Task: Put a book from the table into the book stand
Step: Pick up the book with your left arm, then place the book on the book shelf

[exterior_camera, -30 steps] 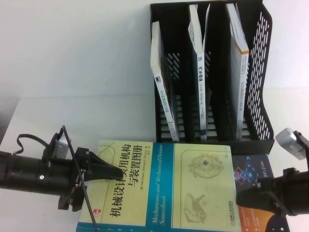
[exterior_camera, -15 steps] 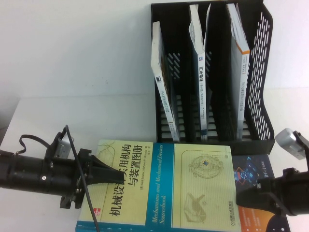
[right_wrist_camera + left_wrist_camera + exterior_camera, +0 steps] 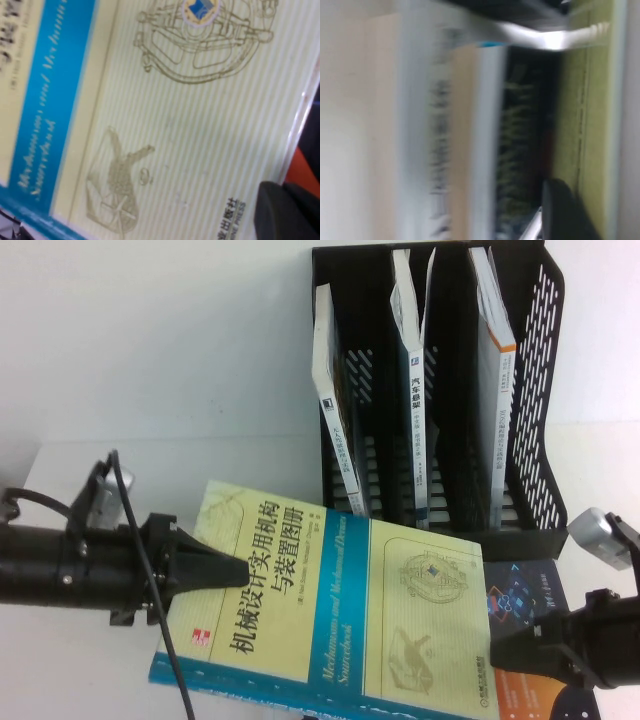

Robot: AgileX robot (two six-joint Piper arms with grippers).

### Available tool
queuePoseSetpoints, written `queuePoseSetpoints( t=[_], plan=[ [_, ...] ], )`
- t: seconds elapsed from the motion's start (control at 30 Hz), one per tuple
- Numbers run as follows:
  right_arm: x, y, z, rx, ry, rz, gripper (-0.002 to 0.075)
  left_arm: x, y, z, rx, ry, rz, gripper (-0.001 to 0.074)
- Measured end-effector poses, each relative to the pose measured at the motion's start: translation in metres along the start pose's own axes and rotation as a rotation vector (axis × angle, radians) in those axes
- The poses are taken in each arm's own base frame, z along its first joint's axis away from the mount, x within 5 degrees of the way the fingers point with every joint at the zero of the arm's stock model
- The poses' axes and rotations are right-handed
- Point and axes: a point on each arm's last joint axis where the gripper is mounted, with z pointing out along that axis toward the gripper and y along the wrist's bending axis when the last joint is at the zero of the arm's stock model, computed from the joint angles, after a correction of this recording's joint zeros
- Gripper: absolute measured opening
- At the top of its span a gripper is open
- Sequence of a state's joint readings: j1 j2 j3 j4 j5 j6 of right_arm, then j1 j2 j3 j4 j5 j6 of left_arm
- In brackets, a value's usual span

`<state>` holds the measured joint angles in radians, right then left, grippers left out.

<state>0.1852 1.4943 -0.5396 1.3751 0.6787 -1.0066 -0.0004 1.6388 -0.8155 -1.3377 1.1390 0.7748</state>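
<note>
The thick pale-yellow book (image 3: 330,610) with the cyan-blue band lies tilted at the front of the table (image 3: 150,360), its left end raised. My left gripper (image 3: 235,570) is shut on the book's left edge, one dark finger (image 3: 565,210) on the cover (image 3: 585,100). My right gripper (image 3: 505,650) is at the book's right edge and overlaps the cover's corner (image 3: 175,125) in the right wrist view (image 3: 285,210). The black book stand (image 3: 535,390) stands upright behind the book at the back right.
Each slot of the stand holds one thin white book: left (image 3: 335,420), middle (image 3: 418,390), right (image 3: 495,370). A dark navy book with orange shapes (image 3: 520,600) lies under the yellow book's right end. A black cable hangs from my left arm.
My left gripper has risen with the book's left end, so the book now tilts up off the table. My right gripper has stayed still at the book's right edge.
</note>
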Motion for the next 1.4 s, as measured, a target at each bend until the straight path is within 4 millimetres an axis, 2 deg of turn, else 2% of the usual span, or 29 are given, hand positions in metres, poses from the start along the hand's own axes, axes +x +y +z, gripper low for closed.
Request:
queuePoseSetpoints(
  t=[0.07, 0.13, 0.3, 0.43, 0.83, 1.13, 1.3, 1.4],
  plan=[
    [0.001, 0.000, 0.000, -0.004, 0.009, -0.008, -0.0003, 0.006, -0.019, -0.009, 0.019, -0.021, 0.034, 0.0209],
    [0.003, -0.001, 0.001, -0.005, 0.040, -0.027, -0.0003, 0.012, -0.033, -0.016, 0.022, -0.041, 0.065, 0.0200],
    [0.010, -0.001, 0.003, -0.018, 0.091, -0.046, -0.0003, 0.028, -0.058, -0.031, -0.001, -0.082, 0.131, 0.0196],
    [0.010, -0.001, 0.003, -0.020, 0.093, -0.065, -0.0003, 0.039, -0.071, -0.039, -0.013, -0.092, 0.190, 0.0195],
    [0.011, 0.001, 0.003, -0.038, 0.105, -0.080, -0.0003, 0.043, -0.076, -0.040, 0.012, -0.097, 0.196, 0.0195],
    [0.010, 0.002, 0.004, -0.046, 0.096, -0.076, -0.0003, 0.035, -0.084, -0.041, 0.103, -0.190, 0.149, 0.0195],
    [0.011, 0.003, 0.004, -0.063, 0.102, -0.075, -0.0003, 0.034, -0.084, -0.041, 0.106, -0.201, 0.145, 0.0195],
    [0.012, 0.005, 0.003, -0.088, 0.116, -0.074, -0.0003, 0.030, -0.092, -0.045, 0.111, -0.215, 0.172, 0.0195]
  ],
)
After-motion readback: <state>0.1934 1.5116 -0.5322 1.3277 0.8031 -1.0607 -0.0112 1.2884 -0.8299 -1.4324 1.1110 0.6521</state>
